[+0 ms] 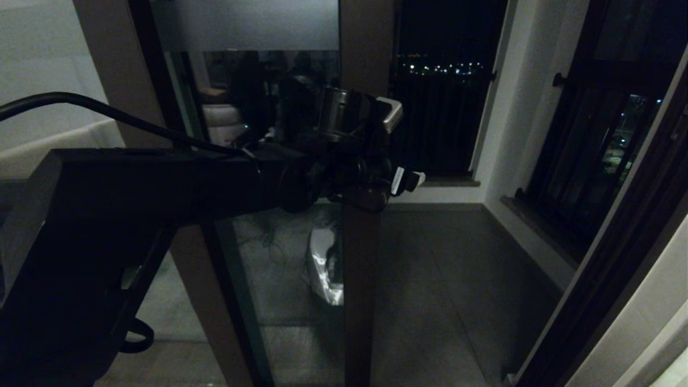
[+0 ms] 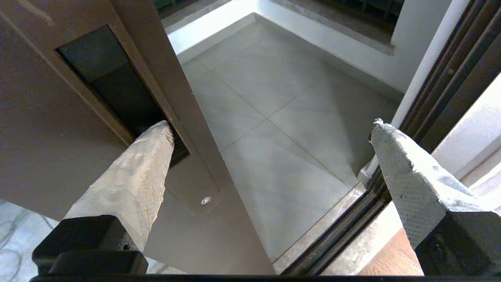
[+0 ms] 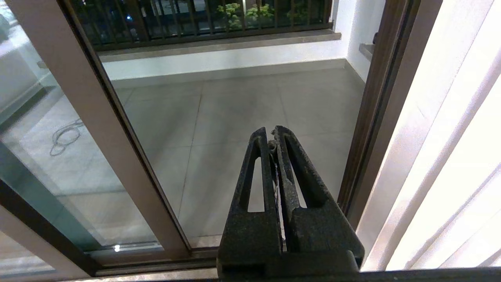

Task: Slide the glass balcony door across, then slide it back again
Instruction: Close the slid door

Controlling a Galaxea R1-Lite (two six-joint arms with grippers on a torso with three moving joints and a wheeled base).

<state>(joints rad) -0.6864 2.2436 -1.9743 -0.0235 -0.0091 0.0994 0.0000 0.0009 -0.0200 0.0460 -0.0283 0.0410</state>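
Nearest, filling the lower left of the head view: left arm (image 1: 134, 204), dark, reaching toward frame centre. Left claw (image 2: 270, 129) spread wide, one fingertip (image 2: 156, 137) set into the handle slot (image 2: 113, 82), the other out over open floor, touching nothing. In the head view, claw at mid-frame against the door's edge stile.

Right claw (image 3: 273, 135) pressed together, holding nothing, low before the doorway in its wrist view; not seen in the head view.

Door (image 1: 360, 269) upright, long axis vertical, running from top to bottom of the head view just left of centre, slid partway so the opening lies on the right half. Handle slot narrow, long axis along the stile. Frosted band (image 1: 247, 24) across the top of the glass; a dim reflection lower in the pane.

Floor (image 1: 451, 279) beyond: grey tiles, in the centre and lower right. Track (image 2: 336, 231) dark, at the sill. Farther, low white wall (image 3: 219, 62) under a dark railing (image 3: 203, 15), with city lights at top centre. Barred window (image 1: 607, 129) at upper right.
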